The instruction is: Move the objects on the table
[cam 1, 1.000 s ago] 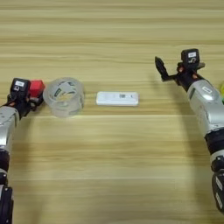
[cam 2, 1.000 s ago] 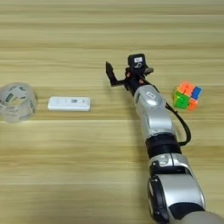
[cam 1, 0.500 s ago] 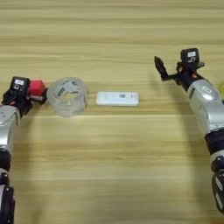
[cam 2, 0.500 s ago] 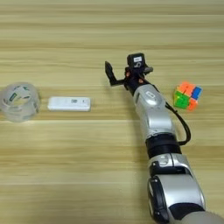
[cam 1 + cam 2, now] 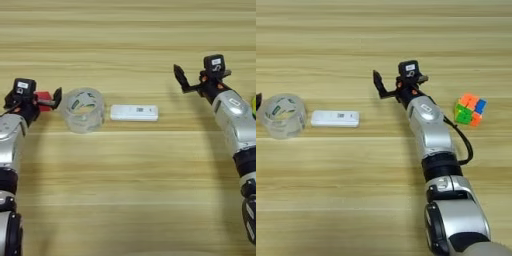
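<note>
While my left tool [image 5: 47, 100] sits at the far left of the tabletop [image 5: 130, 200], its two black fingers are open and hold nothing, the one small red cube [image 5: 42, 96] showing between them, one finger [image 5: 57, 96] standing just beside the tape roll [image 5: 83, 109]; I cannot tell whether that finger touches the roll. The single clear tape roll lies flat with its open core facing up, so it has no long axis to speak of, and printed labels show through its wall. Just to its right, apart from it by a narrow gap, lies the one flat white bar [image 5: 134, 112], its long axis running left to right along the plank lines, a small dark marking near its middle. My right tool [image 5: 387, 88] hovers well to the right of the bar and a little farther back on the tabletop, its fingers spread wide and holding nothing; one black finger [image 5: 377, 81] points toward my left, and the arm behind it stretches back to the near edge. Right of that arm rests one multicoloured puzzle cube [image 5: 470, 109], turned slightly so a corner faces the near side, with orange, green and blue squares showing. It stands apart from the arm and from everything else.
</note>
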